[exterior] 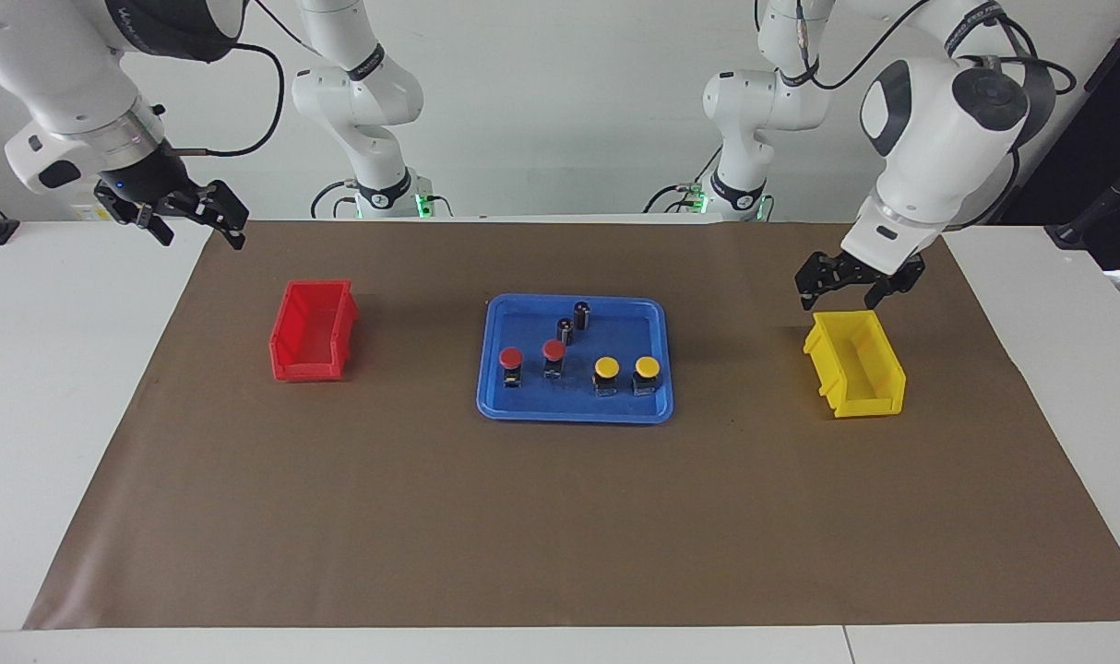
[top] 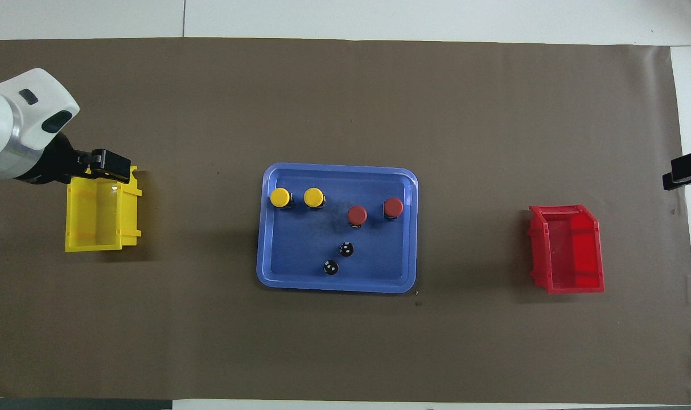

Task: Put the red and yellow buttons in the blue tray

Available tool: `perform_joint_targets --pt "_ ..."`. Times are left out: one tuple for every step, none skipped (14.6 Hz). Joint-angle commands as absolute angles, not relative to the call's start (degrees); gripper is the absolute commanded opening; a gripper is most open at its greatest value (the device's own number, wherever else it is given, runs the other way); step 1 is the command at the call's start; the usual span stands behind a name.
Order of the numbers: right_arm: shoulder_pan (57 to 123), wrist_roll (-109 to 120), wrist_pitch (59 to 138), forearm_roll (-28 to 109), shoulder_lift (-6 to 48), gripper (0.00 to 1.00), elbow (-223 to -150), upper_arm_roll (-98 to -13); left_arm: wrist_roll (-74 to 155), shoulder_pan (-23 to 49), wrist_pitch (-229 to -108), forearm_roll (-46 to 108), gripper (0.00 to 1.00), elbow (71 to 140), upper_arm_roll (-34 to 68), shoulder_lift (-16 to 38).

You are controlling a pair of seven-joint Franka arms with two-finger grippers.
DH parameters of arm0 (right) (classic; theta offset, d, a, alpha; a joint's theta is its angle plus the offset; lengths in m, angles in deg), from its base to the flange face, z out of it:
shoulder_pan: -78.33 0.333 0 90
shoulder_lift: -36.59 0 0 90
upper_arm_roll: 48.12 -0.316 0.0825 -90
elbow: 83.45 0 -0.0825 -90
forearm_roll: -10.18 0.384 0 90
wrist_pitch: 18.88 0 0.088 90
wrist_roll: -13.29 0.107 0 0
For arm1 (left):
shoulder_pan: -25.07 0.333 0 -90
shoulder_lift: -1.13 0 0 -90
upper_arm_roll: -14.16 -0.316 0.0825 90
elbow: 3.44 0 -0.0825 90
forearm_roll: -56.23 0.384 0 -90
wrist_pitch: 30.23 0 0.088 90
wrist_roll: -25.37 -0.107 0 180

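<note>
The blue tray (exterior: pixel 532 402) (top: pixel 337 286) lies in the middle of the brown mat. Standing upright in it are two red buttons (exterior: pixel 511 358) (exterior: pixel 554 349) and two yellow buttons (exterior: pixel 606 367) (exterior: pixel 648 367). From overhead the yellow pair (top: pixel 280 197) (top: pixel 314 197) sits toward the left arm's end and the red pair (top: pixel 357 215) (top: pixel 393 207) beside it. My left gripper (exterior: pixel 839 297) (top: pixel 111 165) hangs open and empty over the yellow bin's rim. My right gripper (exterior: pixel 202 235) waits open and empty over the mat's corner at the right arm's end.
Two capless dark cylinders (exterior: pixel 582 314) (exterior: pixel 565 329) stand in the tray, nearer to the robots than the buttons. A yellow bin (exterior: pixel 855 364) (top: pixel 98 208) sits toward the left arm's end. A red bin (exterior: pixel 313 330) (top: pixel 567 249) sits toward the right arm's end.
</note>
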State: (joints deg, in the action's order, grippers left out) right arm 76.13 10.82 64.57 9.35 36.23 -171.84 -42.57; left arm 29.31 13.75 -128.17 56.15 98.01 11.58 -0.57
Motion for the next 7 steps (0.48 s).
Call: perform_joint_targets --pt "75.25 9.95 65.41 9.47 37.3 1.0 -173.01 -43.02 28.45 15.66 -124.37 57.02 1.0 98.78 12.05 -3.7" --pt "75.25 9.95 65.24 9.47 37.3 1.0 -173.01 -42.94 28.01 16.45 -123.92 57.02 1.0 98.78 12.05 -4.23" --pt "75.17 9.95 64.97 9.47 37.3 1.0 -173.01 -42.94 26.44 16.98 -123.75 57.02 1.0 98.69 11.96 -4.67" --pt "75.16 9.95 64.8 9.47 37.3 1.0 -173.01 -42.85 24.25 17.77 -123.4 56.93 1.0 98.52 11.96 -5.2" --pt "75.08 9.95 64.53 9.47 37.38 1.0 -173.01 -42.85 23.27 18.56 -123.13 56.85 1.0 98.08 11.96 -5.29" --pt "74.73 9.95 64.53 9.47 37.38 1.0 -173.01 -42.94 23.26 18.57 -123.22 56.84 1.0 97.99 12.13 -5.29" --pt "74.73 9.86 64.44 9.47 37.38 1.0 -173.01 -42.85 23.35 18.57 -123.48 56.76 1.0 97.9 12.14 -5.29"
